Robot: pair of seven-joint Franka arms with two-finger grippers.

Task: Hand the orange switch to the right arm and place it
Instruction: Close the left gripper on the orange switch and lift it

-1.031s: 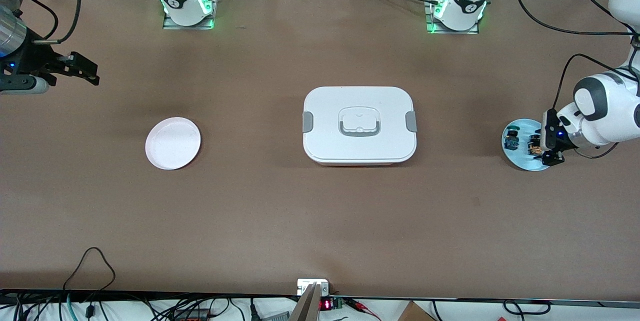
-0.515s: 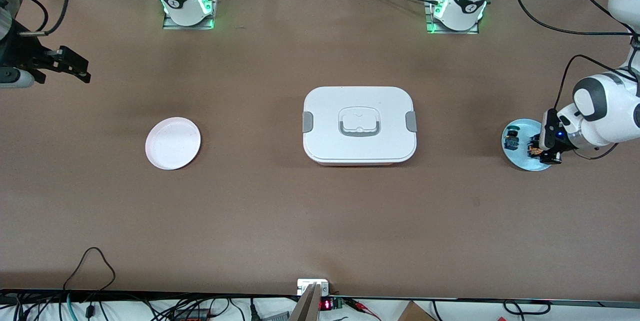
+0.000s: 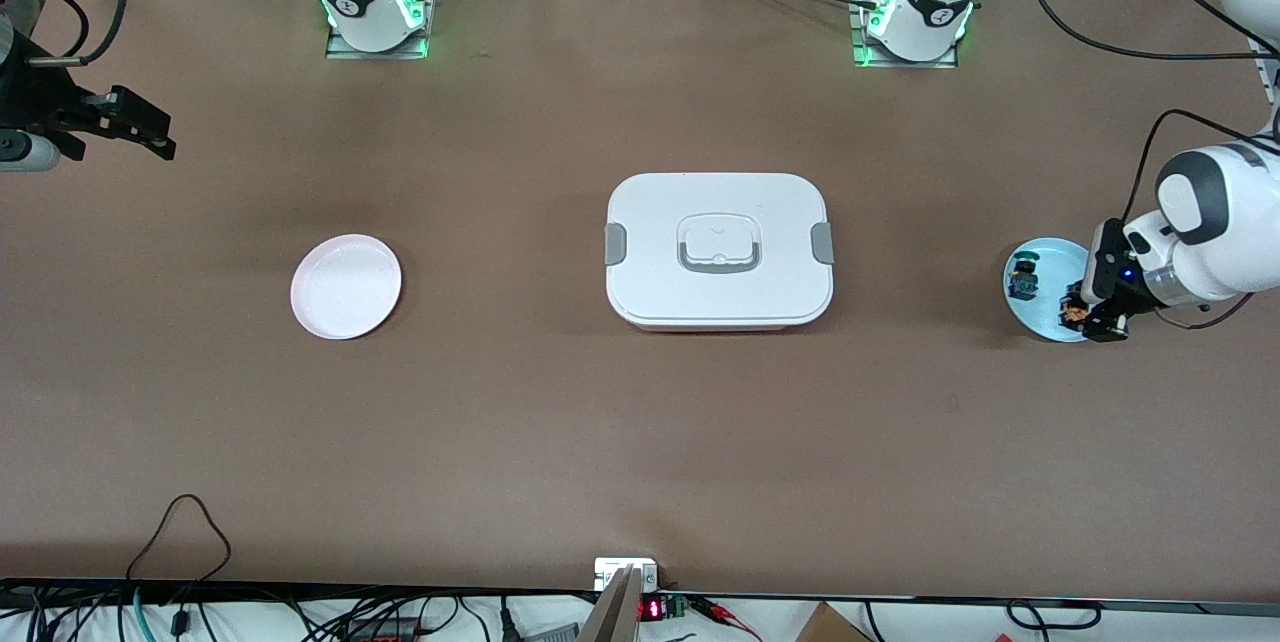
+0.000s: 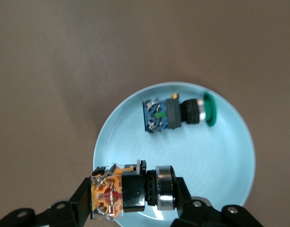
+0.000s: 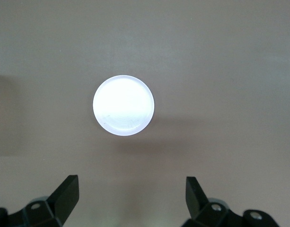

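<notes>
The orange switch (image 4: 107, 194), a black block with an orange end and a silver collar, is clamped in my left gripper (image 4: 134, 196) over the edge of the light-blue plate (image 4: 220, 161). In the front view that gripper (image 3: 1085, 312) and the switch (image 3: 1073, 306) are over the plate (image 3: 1035, 320) at the left arm's end of the table. My right gripper (image 3: 148, 129) hangs open with nothing in it at the right arm's end. In the right wrist view its fingers (image 5: 130, 184) stand wide apart above bare table.
A second switch with blue-green parts (image 4: 175, 112) (image 3: 1023, 279) lies on the light-blue plate. A white round plate (image 3: 346, 286) (image 5: 123, 105) sits toward the right arm's end. A white lidded box with grey clips (image 3: 718, 250) stands at the middle.
My left gripper has shut on the orange switch and shifted slightly toward the plate's edge. The right gripper has stayed at its own end of the table, still open.
</notes>
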